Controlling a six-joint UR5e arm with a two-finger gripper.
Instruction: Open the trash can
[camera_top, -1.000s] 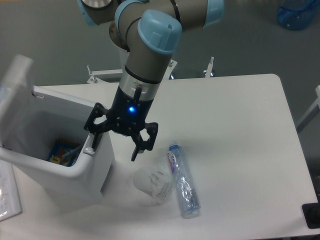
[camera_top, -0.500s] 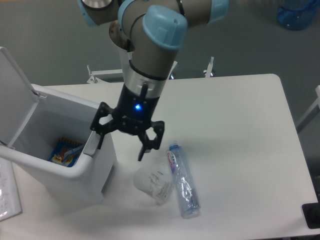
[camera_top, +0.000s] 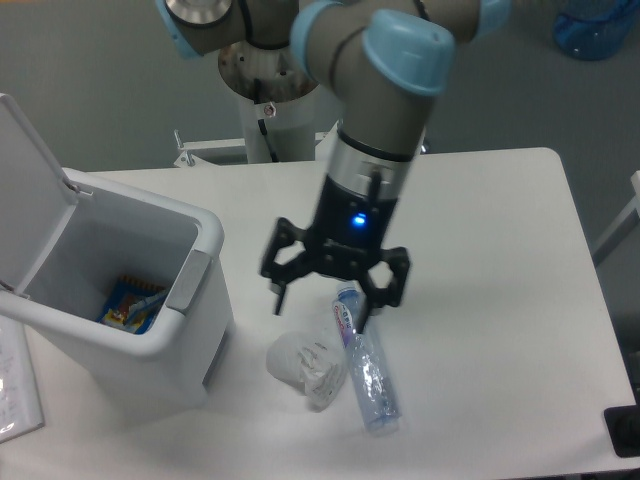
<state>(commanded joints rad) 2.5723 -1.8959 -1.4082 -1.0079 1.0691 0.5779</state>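
At the bottom centre of the frame you have a clear plastic bottle (camera_top: 365, 365) lying flat on the white table (camera_top: 490, 260), its cap end pointing toward the upper left. Touching its left side is a crumpled clear plastic bag (camera_top: 305, 368). At the lower left edge a sheet of paper (camera_top: 15, 385) pokes into view.

Just above the bottle and bag, your gripper (camera_top: 322, 304) hangs over the table with its two black fingers spread wide and nothing between them; a blue light glows on its body.

On the left side of the frame sits the trash can (camera_top: 195, 330), a big white box with rounded corners. Its lid (camera_top: 30, 190) is swung up and back toward the upper left, so the can stands open. A grey latch tab (camera_top: 188, 281) shows on the near rim. Inside, at the bottom, lies a colourful wrapper (camera_top: 130, 300).

Farthest back, in the upper right corner, is a blue container (camera_top: 597, 28) on the floor
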